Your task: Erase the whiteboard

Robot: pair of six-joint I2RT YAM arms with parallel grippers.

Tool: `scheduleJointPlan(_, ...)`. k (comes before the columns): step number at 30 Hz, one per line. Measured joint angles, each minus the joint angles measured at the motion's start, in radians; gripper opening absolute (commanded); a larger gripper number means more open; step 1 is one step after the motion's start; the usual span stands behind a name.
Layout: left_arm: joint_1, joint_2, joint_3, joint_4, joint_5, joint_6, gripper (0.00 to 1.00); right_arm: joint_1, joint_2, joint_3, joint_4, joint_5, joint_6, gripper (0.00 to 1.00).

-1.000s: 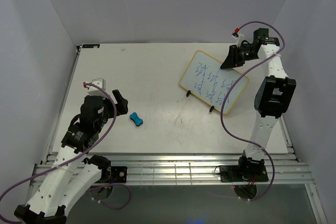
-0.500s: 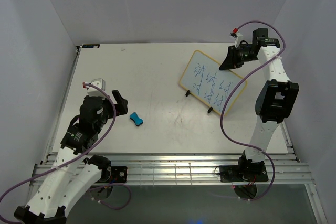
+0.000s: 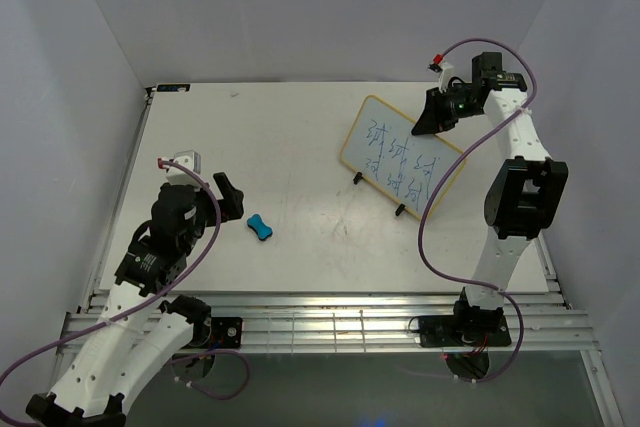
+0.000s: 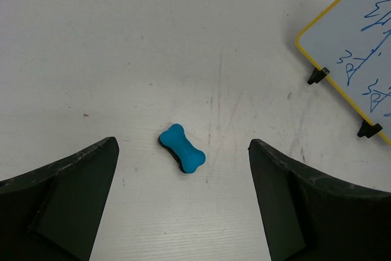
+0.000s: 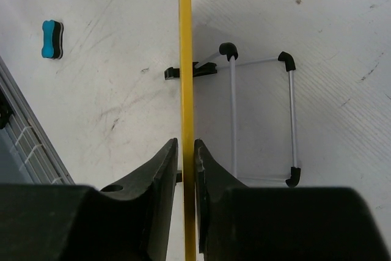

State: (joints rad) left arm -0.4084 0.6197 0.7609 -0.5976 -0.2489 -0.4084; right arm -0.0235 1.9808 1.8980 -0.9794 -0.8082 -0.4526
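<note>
At far right, your R gripper [image 5: 186, 151] pinches whiteboard [image 3: 400, 157] by its rim; L gripper [image 3: 230, 195], wide open & empty, likely fetches eraser [image 4: 182, 148] next.

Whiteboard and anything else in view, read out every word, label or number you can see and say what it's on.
On the whiteboard: two rows of blue handwritten marks, too scrawled to read as words or numbers.
On the blue eraser: no print visible.
No other readable text in any view.

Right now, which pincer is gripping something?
The right pincer, shut on the whiteboard at its yellow edge; the left pincer is open and empty, near the blue eraser.
</note>
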Motion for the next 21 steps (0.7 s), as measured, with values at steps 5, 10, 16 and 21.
scheduleJointPlan(5, 0.000, -0.004, 0.000, 0.000, 0.000, 0.000, 0.98, 0.005, -0.008, -0.019, 0.013, 0.006, 0.001, 0.16)
scheduleJointPlan(10, -0.002, -0.008, 0.000, 0.000, -0.001, 0.000, 0.98, 0.006, -0.018, -0.034, 0.024, 0.013, 0.006, 0.08)
scheduleJointPlan(16, -0.002, -0.008, 0.000, 0.000, -0.001, 0.000, 0.98, 0.020, -0.070, -0.049, 0.024, 0.050, 0.029, 0.08)
scheduleJointPlan(21, -0.002, -0.008, 0.000, 0.000, -0.002, 0.000, 0.98, 0.024, -0.151, -0.049, 0.040, 0.083, 0.067, 0.08)
